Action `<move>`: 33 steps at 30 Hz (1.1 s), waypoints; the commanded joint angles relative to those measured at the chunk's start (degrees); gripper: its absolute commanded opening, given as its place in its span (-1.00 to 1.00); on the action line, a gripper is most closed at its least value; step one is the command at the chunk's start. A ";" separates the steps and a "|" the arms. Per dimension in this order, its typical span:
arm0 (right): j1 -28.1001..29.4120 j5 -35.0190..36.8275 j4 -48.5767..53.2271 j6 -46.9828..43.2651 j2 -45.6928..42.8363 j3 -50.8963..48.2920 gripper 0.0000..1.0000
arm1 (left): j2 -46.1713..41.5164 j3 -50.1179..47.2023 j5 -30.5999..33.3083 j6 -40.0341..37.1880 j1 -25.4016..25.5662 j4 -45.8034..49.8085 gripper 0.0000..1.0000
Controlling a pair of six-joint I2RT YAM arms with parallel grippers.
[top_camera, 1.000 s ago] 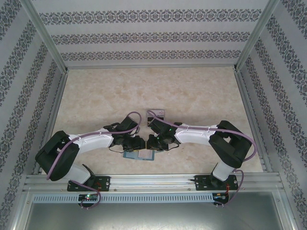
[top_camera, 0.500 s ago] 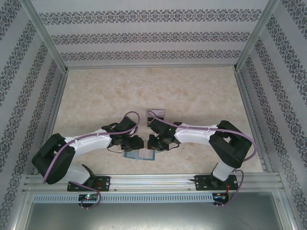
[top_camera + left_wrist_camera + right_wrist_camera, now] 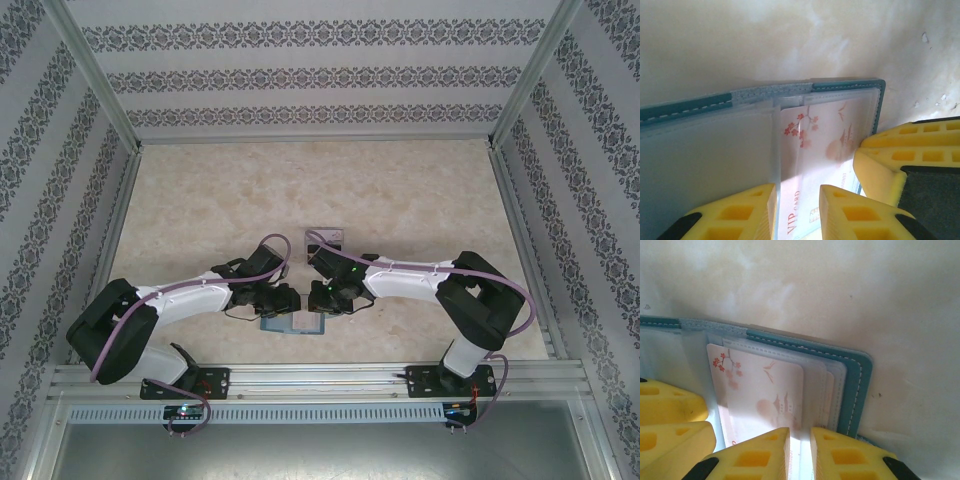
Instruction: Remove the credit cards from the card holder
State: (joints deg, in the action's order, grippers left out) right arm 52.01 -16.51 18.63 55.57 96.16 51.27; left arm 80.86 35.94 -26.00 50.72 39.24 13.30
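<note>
1. Patterned wallpaper panels wall in a pale marbled table (image 3: 400,190) in the top view. Both arms reach inward and meet near its front edge.
   - The left pincer (image 3: 290,300) and right pincer (image 3: 312,298) point down, tips close together.
   - A teal-blue folding card holder (image 3: 272,325) lies open and flat on the table just below both pincers, with a pale pinkish card (image 3: 305,324) showing on its right half.
   - A small grey-framed object (image 3: 330,236) sits on the table beyond the right pincer, apart from it.

2. The left wrist view has the marbled table (image 3: 790,40) behind the card holder (image 3: 690,105).
   - The left pincer (image 3: 797,192) has its yellow jaws standing a little apart, with nothing clamped between them.
   - The pinkish card (image 3: 820,130), printed with red blossoms, lies flat under and ahead of the tips and shows through the gap.
   - The card sits in a clear pocket on the holder's right half.
   - The right pincer's yellow fingers (image 3: 890,155) stand to the right, at the card's edge.

3. The right wrist view looks down on the holder's teal stitched border (image 3: 857,385) on the table (image 3: 840,290).
   - The right pincer (image 3: 800,437) has its jaws nearly together with a pale strip between them; I cannot tell whether it grips anything.
   - The pinkish card (image 3: 765,385) lies just ahead and left of the tips, inside the clear pockets.
   - The left pincer's fingers (image 3: 670,405) are at the left.
</note>
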 commanded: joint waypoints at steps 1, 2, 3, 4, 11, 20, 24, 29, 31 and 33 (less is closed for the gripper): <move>0.55 2.01 3.14 -0.68 0.96 0.50 -0.58 | -2.49 -0.45 -0.61 1.66 -0.57 -1.74 -0.39; 0.55 1.84 3.12 -0.64 0.89 0.50 -0.58 | -3.22 -0.31 -0.39 1.83 -0.56 -1.35 -0.39; 0.55 1.84 3.19 -0.66 0.84 0.48 -0.58 | -3.81 -0.04 -0.20 1.86 -0.57 -1.04 -0.38; 0.59 1.94 3.25 -0.65 0.66 0.50 -0.58 | -4.32 0.15 -0.08 1.84 -0.57 -0.82 -0.38; 0.55 1.83 3.39 -0.83 0.87 1.03 -0.58 | -0.10 0.03 -2.32 1.84 -0.66 -4.35 -0.38; 0.55 1.75 3.65 -0.96 0.70 0.94 -0.58 | 3.04 -0.97 -0.21 0.29 -1.36 -4.08 -0.40; 0.55 1.71 3.56 -0.98 0.74 0.85 -0.58 | 2.55 -1.01 1.19 -0.84 -1.45 -1.66 -0.40; 0.55 1.52 3.43 -0.98 0.96 0.94 -0.58 | 0.04 -1.73 1.29 -0.49 -1.44 -3.05 -0.34; 0.55 1.56 3.49 -0.99 1.11 1.03 -0.58 | -0.07 -1.77 1.31 -0.35 -1.44 -3.44 -0.31; 0.62 1.31 3.60 -1.08 1.23 1.20 -0.58 | 0.05 -1.84 0.77 -0.06 -1.43 -4.21 -0.30</move>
State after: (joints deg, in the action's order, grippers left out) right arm 52.03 -16.34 19.53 55.35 96.18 51.64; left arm 81.87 34.98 -26.28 51.22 38.50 9.78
